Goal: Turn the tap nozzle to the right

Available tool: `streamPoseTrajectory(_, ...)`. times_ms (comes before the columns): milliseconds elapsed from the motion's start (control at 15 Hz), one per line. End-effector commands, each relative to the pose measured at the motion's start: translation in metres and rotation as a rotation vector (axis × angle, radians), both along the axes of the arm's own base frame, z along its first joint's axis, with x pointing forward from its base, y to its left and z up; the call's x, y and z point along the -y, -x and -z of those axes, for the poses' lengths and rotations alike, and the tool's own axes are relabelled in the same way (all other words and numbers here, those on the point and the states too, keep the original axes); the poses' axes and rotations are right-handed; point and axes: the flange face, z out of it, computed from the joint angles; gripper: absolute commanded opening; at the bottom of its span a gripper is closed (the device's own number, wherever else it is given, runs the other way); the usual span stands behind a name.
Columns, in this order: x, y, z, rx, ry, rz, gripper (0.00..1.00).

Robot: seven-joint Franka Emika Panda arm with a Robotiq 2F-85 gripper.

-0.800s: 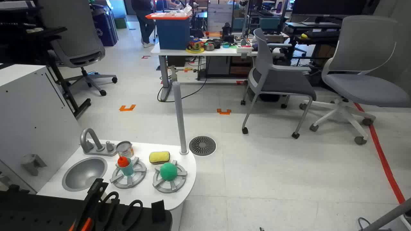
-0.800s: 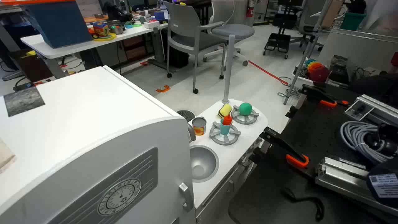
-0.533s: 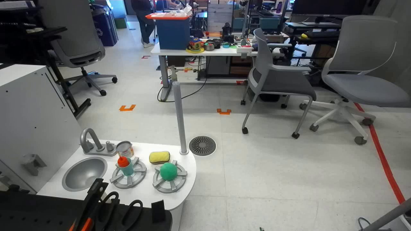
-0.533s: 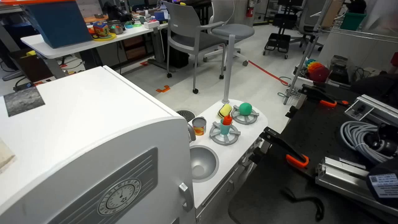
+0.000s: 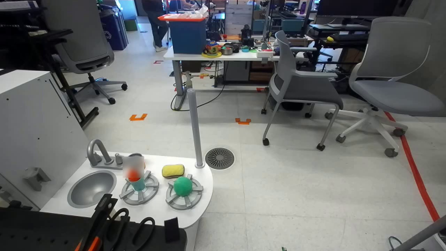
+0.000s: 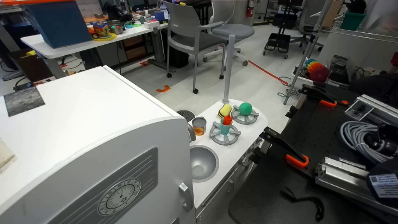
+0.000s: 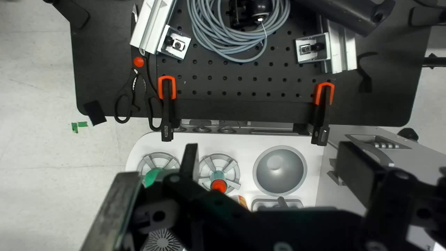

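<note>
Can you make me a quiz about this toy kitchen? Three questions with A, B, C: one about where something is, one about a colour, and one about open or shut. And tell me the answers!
1. Where is the tap?
A. On a burner
B. Beside the sink
C. On the floor

2. What colour is the ball?
A. Green
B. Purple
C. White

3. How are the robot's jaws?
A. Shut on the ball
B. Shut on the tap
C. Wide open

Answers:
1: B, an exterior view shows it standing by the sink's rim.
2: A, both exterior views show it green.
3: C, the wrist view shows a wide gap between them.
</note>
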Motion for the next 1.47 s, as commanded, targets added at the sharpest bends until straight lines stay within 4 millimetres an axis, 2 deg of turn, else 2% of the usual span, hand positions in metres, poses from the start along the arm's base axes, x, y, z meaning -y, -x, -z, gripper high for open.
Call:
streamPoseTrajectory(0,-0.021,-0.045,0.017,-0.026,-0.122,0.075,1.0)
streamPoseTrajectory(200,-0.038,-0.084,0.049,0.042,-0.241,0.152,1.0)
streamPoseTrajectory(533,-0.053,-0.132,0.133,0.09,-0.161,0.191,1.0)
streamPoseTrajectory(933,-0.068,-0.195,0.233,0.086,0.007,0.045,1.0)
streamPoseTrajectory(1200,-0.093,-0.243,0.299,0.142,-0.02,-0.004,1.0)
streamPoseTrajectory(1400,-0.12,-0.265,0.357,0.17,-0.023,-0.081,1.0)
